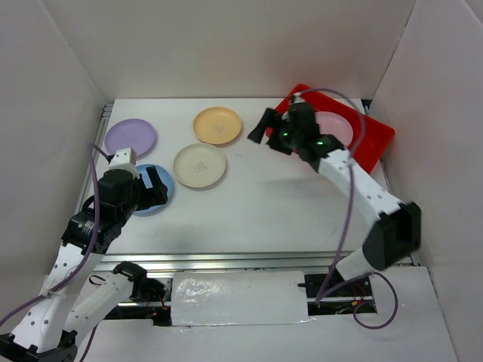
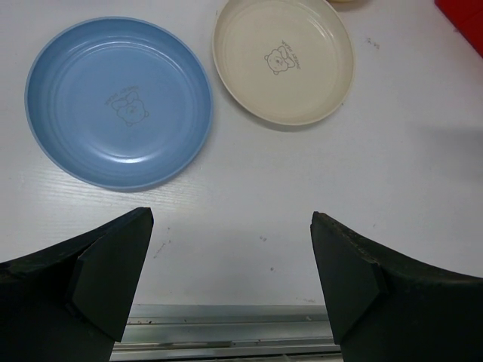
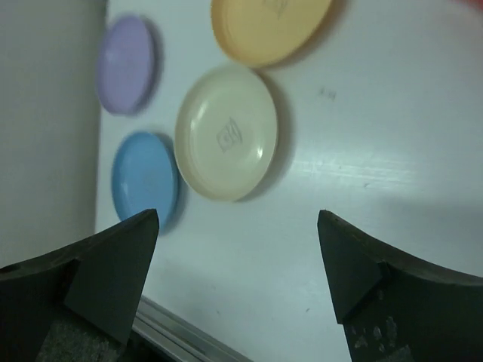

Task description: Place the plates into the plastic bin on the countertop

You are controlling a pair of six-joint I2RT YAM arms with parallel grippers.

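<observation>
Lying just ahead of the wide-spread left gripper (image 2: 232,226), the blue plate (image 2: 119,102) suits that arm; the right gripper (image 3: 238,226), also spread and empty, hovers by the bin (image 1: 377,139).

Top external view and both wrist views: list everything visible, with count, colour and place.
Lilac plate: one, lilac, far left of the countertop.
Yellow-orange plate: one, yellow-orange, far middle.
Cream plate: one, cream, just nearer than the yellow-orange one.
Blue plate: one, light blue, left side, partly under the left arm.
Pink plate: one showing, pink, inside the bin, partly hidden by the right arm.
Plastic bin: one, red, far right corner.
Countertop: one, white.
Metal rail: one, silver, near edge.
Left gripper: one, black, open, empty, near the blue plate.
Right gripper: one, black, open, empty, beside the bin.
</observation>
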